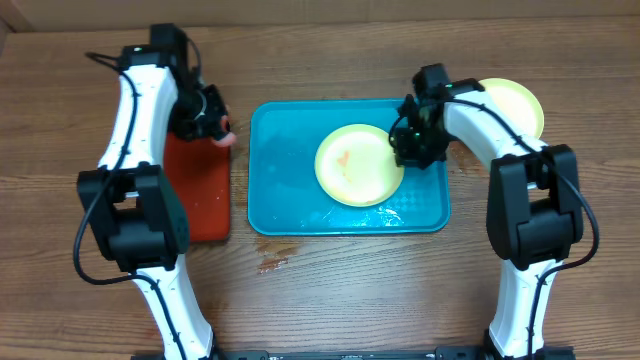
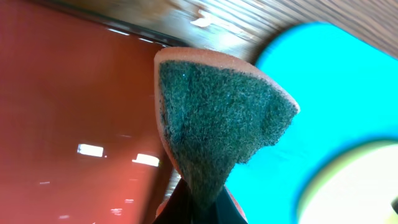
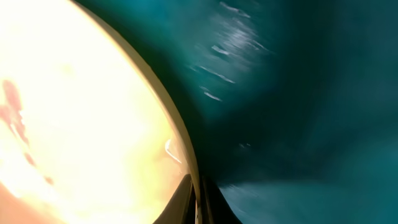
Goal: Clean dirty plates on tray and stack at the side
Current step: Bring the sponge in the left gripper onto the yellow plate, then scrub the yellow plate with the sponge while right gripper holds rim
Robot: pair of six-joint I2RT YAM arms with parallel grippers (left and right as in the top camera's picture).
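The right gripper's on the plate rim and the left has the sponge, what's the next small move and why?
Probably swing the left gripper with its sponge over the yellow plate on the blue tray. The right gripper is shut on that plate's rim, an orange smear shows on it, and the sponge hangs off by the red tray.

A turquoise tray [image 1: 285,190] with rounded corners and a raised rim is laid flat, wet glints seen on its floor. One pale yellow-green plate [image 1: 358,165], smeared with orange, is set near its middle. A second plate [image 1: 518,100] is placed outside, near the tray's far right corner.
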